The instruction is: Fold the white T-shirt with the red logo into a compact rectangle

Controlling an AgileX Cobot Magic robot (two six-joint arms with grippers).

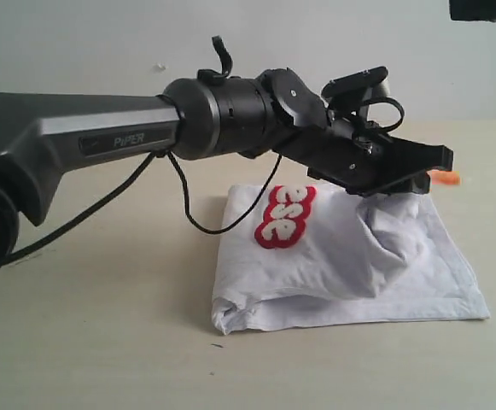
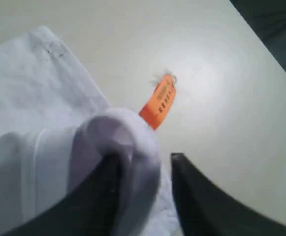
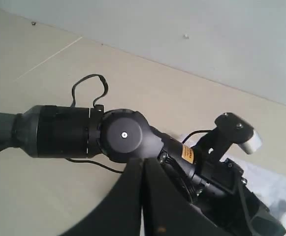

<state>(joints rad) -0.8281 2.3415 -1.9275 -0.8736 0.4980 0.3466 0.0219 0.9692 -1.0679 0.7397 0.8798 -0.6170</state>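
Shirt [image 1: 350, 273] lying folded on the counter [image 1: 102, 342], one part pulled up.
Left hand [image 1: 431, 171] has its fingers spread, and a bunch of white cloth hangs over one finger, near the orange tag [image 2: 160, 101]. Red logo [image 1: 283, 215] faces up on the shirt. Right hand [image 3: 143, 167] is pressed together, holding nothing.

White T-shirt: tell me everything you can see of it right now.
The white T-shirt is thin, soft-looking cloth, part-folded into a rough rectangle on the table, near edge rolled. The red logo faces up, partly showing. On the exterior view's right, a bunch of fabric rises to the left gripper, whose jaws stand apart; a fold drapes over one of its fingers. An orange tag sticks out past that fold.
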